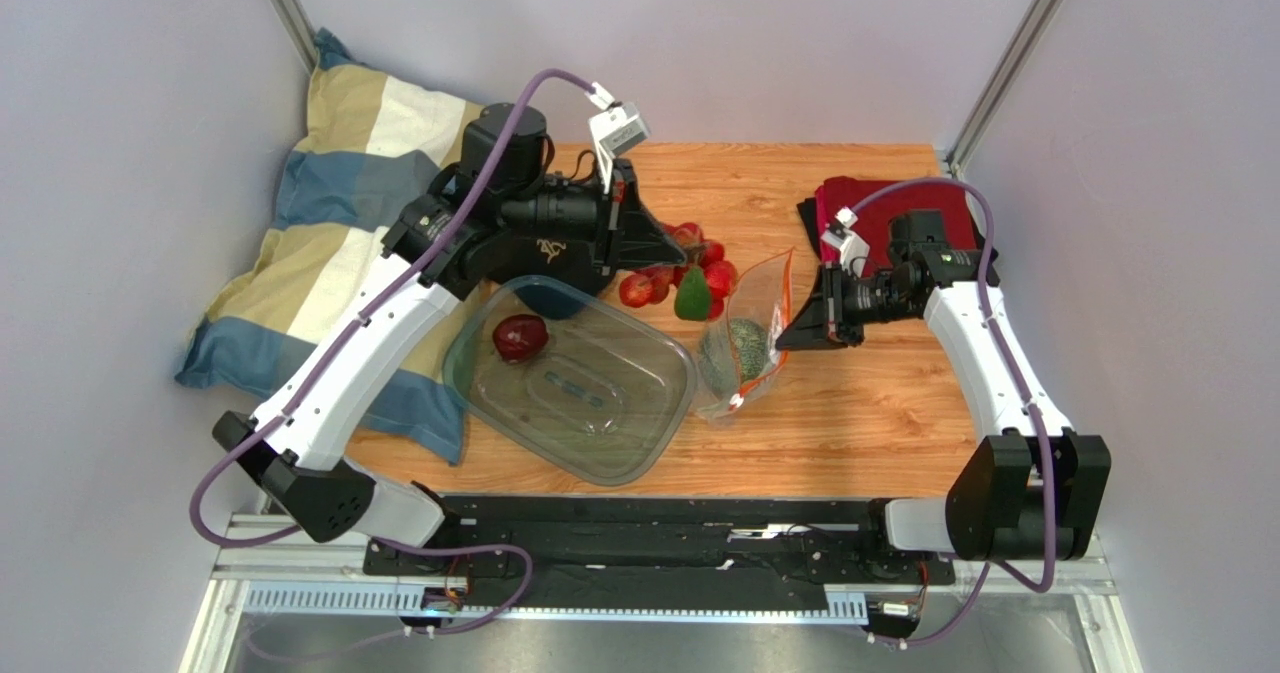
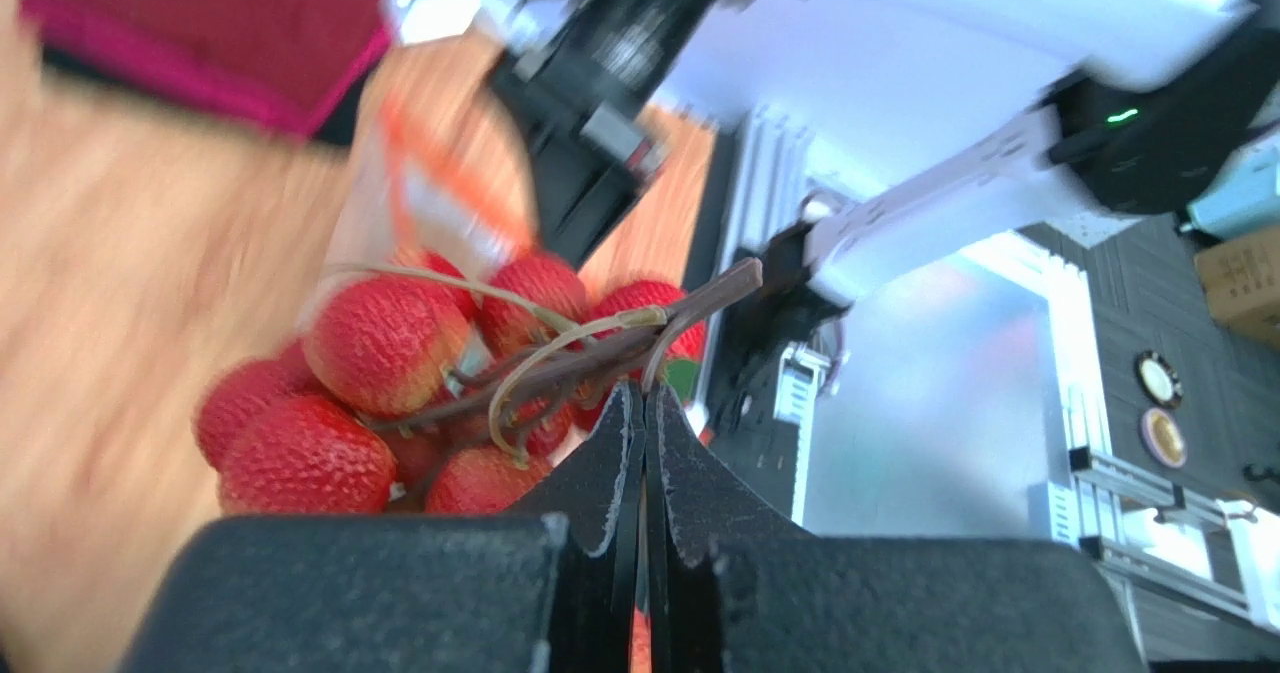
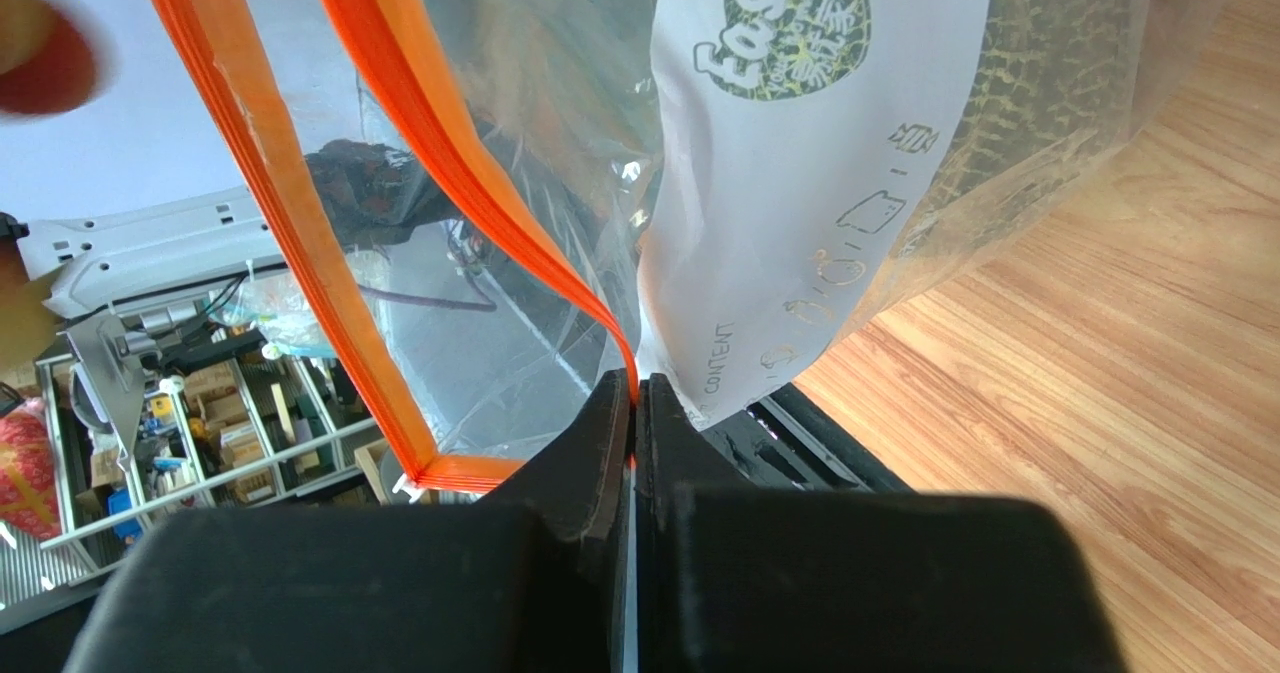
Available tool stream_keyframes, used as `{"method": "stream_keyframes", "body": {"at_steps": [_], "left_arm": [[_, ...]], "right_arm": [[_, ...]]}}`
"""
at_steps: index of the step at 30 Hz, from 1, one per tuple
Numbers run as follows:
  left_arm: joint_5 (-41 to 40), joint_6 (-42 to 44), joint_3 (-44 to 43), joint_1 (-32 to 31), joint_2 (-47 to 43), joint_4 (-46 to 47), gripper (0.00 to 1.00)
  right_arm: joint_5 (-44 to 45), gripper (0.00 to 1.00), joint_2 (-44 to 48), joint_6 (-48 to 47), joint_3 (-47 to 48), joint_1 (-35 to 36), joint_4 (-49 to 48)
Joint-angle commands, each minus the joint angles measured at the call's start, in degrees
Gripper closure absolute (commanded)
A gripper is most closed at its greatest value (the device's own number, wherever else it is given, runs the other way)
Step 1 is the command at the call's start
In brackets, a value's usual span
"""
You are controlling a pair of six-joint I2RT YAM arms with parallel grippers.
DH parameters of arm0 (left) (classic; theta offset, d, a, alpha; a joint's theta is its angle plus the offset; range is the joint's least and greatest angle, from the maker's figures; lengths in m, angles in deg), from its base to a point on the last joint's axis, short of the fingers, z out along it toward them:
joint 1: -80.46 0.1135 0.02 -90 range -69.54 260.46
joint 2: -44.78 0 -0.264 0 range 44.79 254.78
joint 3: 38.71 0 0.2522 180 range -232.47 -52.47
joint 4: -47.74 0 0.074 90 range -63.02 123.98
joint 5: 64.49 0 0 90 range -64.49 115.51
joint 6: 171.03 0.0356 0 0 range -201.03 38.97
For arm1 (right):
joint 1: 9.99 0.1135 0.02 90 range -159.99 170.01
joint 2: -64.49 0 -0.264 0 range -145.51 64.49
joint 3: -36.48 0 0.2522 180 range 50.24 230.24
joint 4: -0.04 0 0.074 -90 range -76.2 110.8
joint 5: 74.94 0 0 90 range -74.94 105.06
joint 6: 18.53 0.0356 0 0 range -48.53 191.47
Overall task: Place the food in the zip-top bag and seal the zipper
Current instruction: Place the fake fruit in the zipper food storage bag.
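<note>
**Fruit bunch held beside the open mouth of the zip-top bag**

The zip-top bag [image 1: 747,346] stands upright near the middle of the wood-grain table [image 1: 857,418], its mouth open. The right gripper [image 3: 631,397] is clenched on the bag's edge, where the orange zipper [image 3: 376,118] meets the white label [image 3: 781,193]. The label carries a round green emblem with lettering that reads "Easy", cut by the top of the wrist view. The smaller print below it is too faint to read.

A green netted melon [image 1: 747,352] lies inside the bag, at the bottom. The left gripper [image 2: 646,411] has its fingers pressed together on the woody stem [image 2: 706,292] of a bunch of small red fruits [image 2: 376,346]. With its green leaf [image 1: 691,298], the bunch hangs just beside the bag's mouth, on the left arm's side. A dark red fruit [image 1: 520,337] sits in the clear plastic tub [image 1: 661,411], which touches the bag's near-left side.

A cream, blue and yellow striped pillow [image 1: 346,178] lies on the table's left end. A dark red cloth [image 1: 860,201] lies at the far right, behind the right arm. Plain pale walls [image 1: 751,43] with slanting metal posts [image 1: 1022,43] close in the space.
</note>
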Motion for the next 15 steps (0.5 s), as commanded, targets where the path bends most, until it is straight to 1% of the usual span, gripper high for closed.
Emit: {"method": "stream_keyframes", "body": {"at_steps": [1,2,3,4,7,11,15], "left_arm": [[1.18,-4.99,-7.56,-4.05,3.79,8.38,1.00],[1.18,-6.31,-9.05,-4.41,5.80,9.78,1.00],[1.35,-7.97,-9.50,-4.85,6.87,13.54,1.00],[1.96,-11.73,-9.94,-5.11,8.01,15.05,1.00],[3.19,-17.11,-12.23,-6.78,12.23,19.72,1.00],[3.11,-20.63,-13.11,-8.80,15.31,24.29,1.00],[2.67,-23.80,-12.76,-9.25,17.33,27.01,1.00]], "right_arm": [[-1.24,1.00,1.54,0.73,2.64,0.08,-1.84],[-1.15,1.00,1.54,0.82,2.99,0.08,-1.75],[-1.32,1.00,1.71,0.99,3.08,0.08,-1.75],[-1.59,1.00,1.97,1.52,3.17,0.08,-1.75],[-1.85,1.00,2.50,1.87,3.08,0.26,-1.84],[-1.94,1.00,2.59,2.05,3.26,0.34,-1.66],[-1.94,1.00,2.59,1.70,3.61,0.26,-1.14]]}}
